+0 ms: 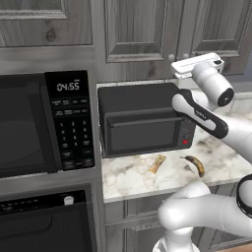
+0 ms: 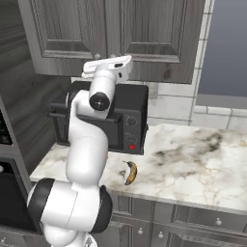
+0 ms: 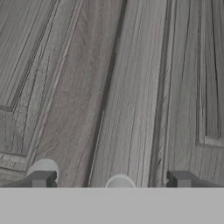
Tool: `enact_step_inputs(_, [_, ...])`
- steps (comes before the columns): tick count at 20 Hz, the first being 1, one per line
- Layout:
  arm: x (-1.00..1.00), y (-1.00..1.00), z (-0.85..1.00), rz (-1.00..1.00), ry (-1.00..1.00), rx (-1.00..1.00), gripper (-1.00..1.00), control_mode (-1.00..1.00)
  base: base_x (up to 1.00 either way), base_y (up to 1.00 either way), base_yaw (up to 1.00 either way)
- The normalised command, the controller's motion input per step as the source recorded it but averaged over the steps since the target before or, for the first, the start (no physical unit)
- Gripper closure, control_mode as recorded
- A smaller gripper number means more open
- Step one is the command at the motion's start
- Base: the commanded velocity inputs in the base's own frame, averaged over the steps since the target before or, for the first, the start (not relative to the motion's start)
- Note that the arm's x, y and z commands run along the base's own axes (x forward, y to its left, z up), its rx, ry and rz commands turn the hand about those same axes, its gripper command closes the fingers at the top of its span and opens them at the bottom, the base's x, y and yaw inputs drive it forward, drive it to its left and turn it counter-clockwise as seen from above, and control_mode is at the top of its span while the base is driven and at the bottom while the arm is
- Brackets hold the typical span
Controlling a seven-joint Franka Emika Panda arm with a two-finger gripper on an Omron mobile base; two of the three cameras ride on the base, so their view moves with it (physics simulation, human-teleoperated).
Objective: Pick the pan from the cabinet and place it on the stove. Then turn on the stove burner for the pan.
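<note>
Now | gripper (image 3: 111, 179): jaws wide apart, holding nothing | fingertips (image 3: 41, 178) close to cabinet (image 3: 131, 87) door knobs (image 3: 120, 181)

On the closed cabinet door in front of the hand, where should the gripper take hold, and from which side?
Probably the small round knob at the door's lower corner beside the centre seam, approached straight-on from the front. It is one of two knobs that protrude, and the open gripper already has a finger either side of it.

The microwave (image 1: 47, 123) display (image 1: 68, 86) reads 04:55; its keypad labels are illegible.
</note>
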Motion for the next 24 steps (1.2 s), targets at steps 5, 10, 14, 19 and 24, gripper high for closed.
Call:
enact_step_inputs(5, [0.11, -0.02, -0.04, 0.01, 0.0, 0.0, -1.0, -1.0, 0.0, 0.0, 0.0])
enact_step_inputs(10, [0.1, -0.06, -0.04, 0.01, 0.0, 0.0, -1.0, -1.0, 0.0, 0.0, 0.0])
enact_step_inputs(14, [0.12, -0.06, -0.02, 0.01, 0.0, 0.0, -1.0, -1.0, 0.0, 0.0, 0.0])
enact_step_inputs(19, [0.14, -0.03, -0.03, 0.01, 0.0, 0.0, -1.0, -1.0, 0.0, 0.0, 0.0])
enact_step_inputs(24, [0.15, 0.0, -0.06, 0.01, 0.0, 0.0, -1.0, -1.0, 0.0, 0.0, 0.0])
